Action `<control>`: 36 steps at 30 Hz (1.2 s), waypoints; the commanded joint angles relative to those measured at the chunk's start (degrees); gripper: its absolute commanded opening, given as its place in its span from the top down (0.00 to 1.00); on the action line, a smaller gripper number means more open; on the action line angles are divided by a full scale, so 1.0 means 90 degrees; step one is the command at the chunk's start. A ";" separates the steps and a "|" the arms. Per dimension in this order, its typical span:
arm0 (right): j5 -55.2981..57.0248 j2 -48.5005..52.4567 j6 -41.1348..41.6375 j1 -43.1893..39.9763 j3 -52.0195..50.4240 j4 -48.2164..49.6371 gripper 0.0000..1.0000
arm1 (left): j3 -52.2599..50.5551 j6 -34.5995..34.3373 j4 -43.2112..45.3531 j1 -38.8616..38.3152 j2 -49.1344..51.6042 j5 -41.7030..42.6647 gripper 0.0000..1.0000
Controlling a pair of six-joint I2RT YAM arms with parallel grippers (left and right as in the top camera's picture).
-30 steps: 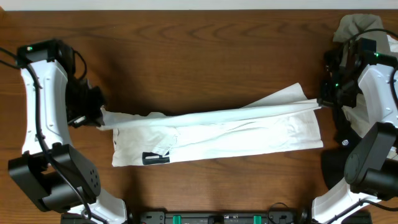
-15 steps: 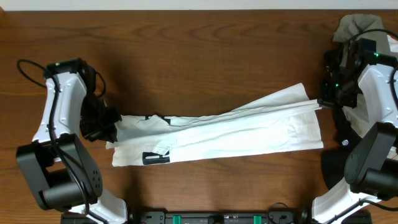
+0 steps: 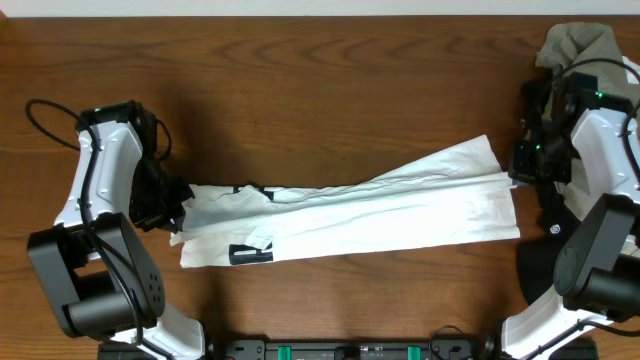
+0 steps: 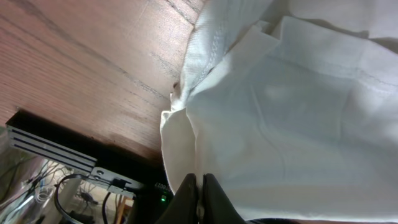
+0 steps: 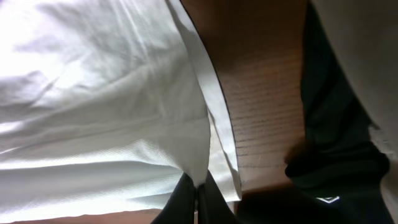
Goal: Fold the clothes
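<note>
Jaws on my left gripper (image 3: 172, 207) are pinched tight, a fold of the white garment (image 3: 350, 215) caught between the tips at its left end. Left wrist view confirms: fingertips meet with the cloth edge coming straight out of them.

Right gripper (image 3: 515, 172) is the same, jaws closed on the garment's right end at the upper layer's edge. Right wrist view shows the tips together with a hem running up from them.

Garment is folded lengthwise, its lower layer on the table (image 3: 320, 90) and its upper layer held up, stretched long between the two grippers. The upper layer runs at a slant and fans out wider toward the right end. Left end is bunched and wrinkled just beside my left tips.

Black label (image 3: 250, 254) sits on the garment's lower edge, near the left end. A small dark mark shows on the upper edge above it, possibly the collar; too small to tell.

Grey cloth (image 3: 575, 45) is heaped well beyond the garment's right end, up behind my right arm, not touching the garment.

Right wrist view also has a dark shape (image 5: 333, 124) just right of the garment's hem; can't tell what it is.
</note>
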 commanded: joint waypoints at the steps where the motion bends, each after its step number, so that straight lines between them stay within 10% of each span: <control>1: 0.0202 -0.0044 0.0090 -0.0049 -0.0138 0.0073 0.92 | -0.0032 -0.0102 -0.0019 0.0002 -0.0010 -0.0202 0.94; 5: 0.0199 -0.0044 0.0092 -0.0044 -0.0146 0.0112 0.82 | -0.0046 -0.0097 -0.0073 0.0002 -0.0010 -0.0202 0.93; 13: 0.0172 -0.0044 0.0092 -0.0044 -0.0146 0.0124 0.82 | -0.0063 -0.0095 -0.0114 0.0002 -0.0010 -0.0202 0.60; 36: -0.2164 -0.0044 -0.1469 0.0602 -0.0153 0.0148 0.96 | -0.0083 0.1103 0.1540 -0.0750 -0.0860 0.1115 0.65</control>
